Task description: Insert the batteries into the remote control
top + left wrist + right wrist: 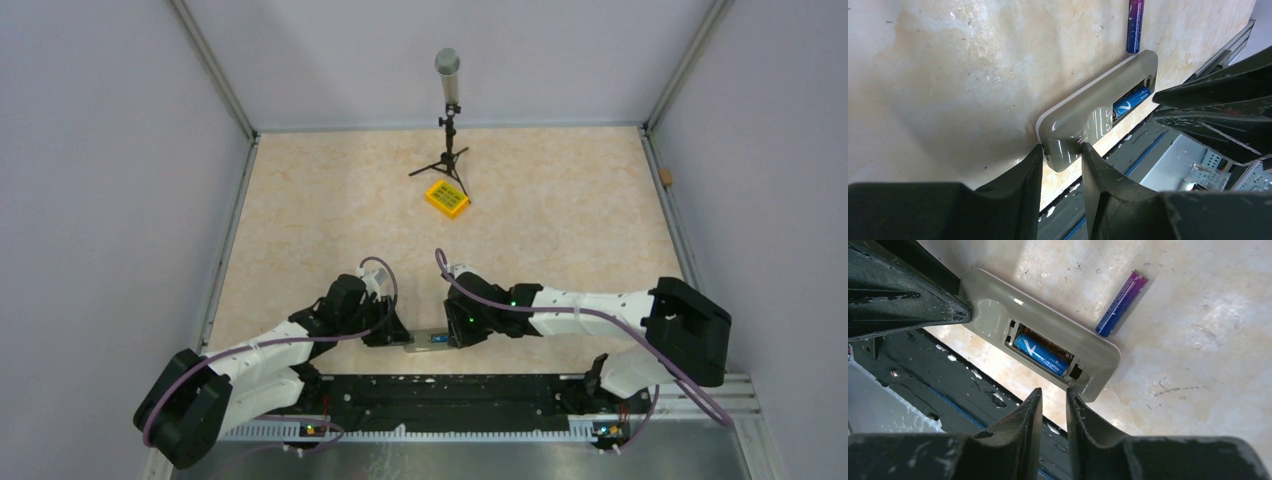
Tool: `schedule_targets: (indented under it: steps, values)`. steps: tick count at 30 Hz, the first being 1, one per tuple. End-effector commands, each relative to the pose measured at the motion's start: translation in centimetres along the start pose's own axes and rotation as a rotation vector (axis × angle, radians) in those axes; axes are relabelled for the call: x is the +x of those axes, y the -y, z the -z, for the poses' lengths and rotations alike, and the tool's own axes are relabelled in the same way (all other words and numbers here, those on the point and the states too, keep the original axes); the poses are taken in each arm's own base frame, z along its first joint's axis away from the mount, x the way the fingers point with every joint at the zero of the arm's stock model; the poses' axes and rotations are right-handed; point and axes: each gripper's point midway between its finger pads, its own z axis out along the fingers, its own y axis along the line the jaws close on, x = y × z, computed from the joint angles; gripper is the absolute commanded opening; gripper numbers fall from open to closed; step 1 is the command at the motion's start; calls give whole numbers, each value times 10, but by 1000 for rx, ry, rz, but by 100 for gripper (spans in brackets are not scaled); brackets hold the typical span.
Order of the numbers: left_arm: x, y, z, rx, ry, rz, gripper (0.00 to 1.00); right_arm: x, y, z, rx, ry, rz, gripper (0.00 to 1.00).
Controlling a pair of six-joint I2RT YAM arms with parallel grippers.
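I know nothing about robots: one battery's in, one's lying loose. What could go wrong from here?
1. The remote control lies at the table's near edge, pinched only at one end by the left gripper; a push might swing it off.
2. The loose battery beside it is round and could roll if nudged.
3. The free slot beside the seated battery looks narrow for the right gripper's thick fingers.

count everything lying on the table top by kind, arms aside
remote: 1
batteries: 2, seated battery and loose battery
yellow box: 1
microphone stand: 1
total: 5
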Motion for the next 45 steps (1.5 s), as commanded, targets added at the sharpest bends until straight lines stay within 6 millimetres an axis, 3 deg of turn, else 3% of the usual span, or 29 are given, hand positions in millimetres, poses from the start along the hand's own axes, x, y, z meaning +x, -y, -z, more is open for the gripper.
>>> schedule_targets:
  steps: [1, 4, 14, 45]
  values:
    - [0, 4, 0, 17, 1, -15, 35, -29, -6, 24, 9, 116, 6, 26]
    - [1, 3, 0, 15, -1, -15, 35, -36, -3, 29, 25, 150, 1, 29]
    - [0, 4, 1, 16, 6, -15, 34, -40, -11, 15, -7, 136, -7, 29]
    - [-1, 7, 1, 27, 7, -20, 34, -30, -14, -5, -21, 77, -4, 15]
